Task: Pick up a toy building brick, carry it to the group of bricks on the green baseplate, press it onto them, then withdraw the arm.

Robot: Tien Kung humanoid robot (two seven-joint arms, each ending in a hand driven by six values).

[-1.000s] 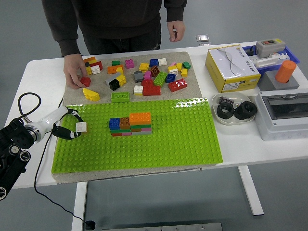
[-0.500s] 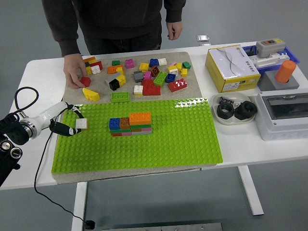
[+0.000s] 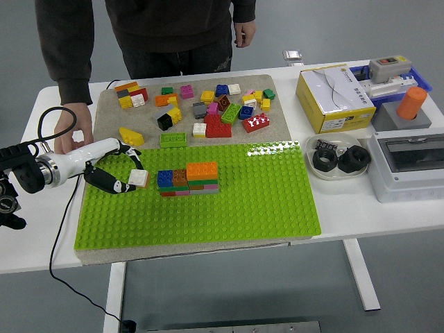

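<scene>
Nearest, at eight o'clock: left hand [image 3: 119, 173] over the green baseplate [image 3: 208, 215], fingers pinched around a white brick [image 3: 141, 177]. Carried noticeably toward three o'clock compared with half a second ago, when brick and hand sat near the baseplate's nine-o'clock edge; a full second ago, in about the same place. Now just beside the brick stack [image 3: 189, 179], at its nine-o'clock side, not yet touching so far as can be judged. Brick held slightly above the studs, apparently level. Arm also more extended into view, white forearm angled across the plate's corner.

Meaning for the task: grasp done, carry nearly done; pressing likely next, calling for a small further shift toward three o'clock and a downward push, with alignment onto the studs the probable difficulty.

Mid-table: stack unchanged — blue, brown and orange tops over green, red and pink layers.

Farther, at twelve o'clock: loose bricks [image 3: 208, 111] scattered on the beige mat [image 3: 104, 111]. Person's hand [image 3: 69, 139] now at ten o'clock, resting by the mat's edge near the robot's wrist, instead of fingering a red brick on the mat as earlier. Person's other hand [image 3: 244, 33] hanging at one o'clock.

Right hand not seen.
</scene>
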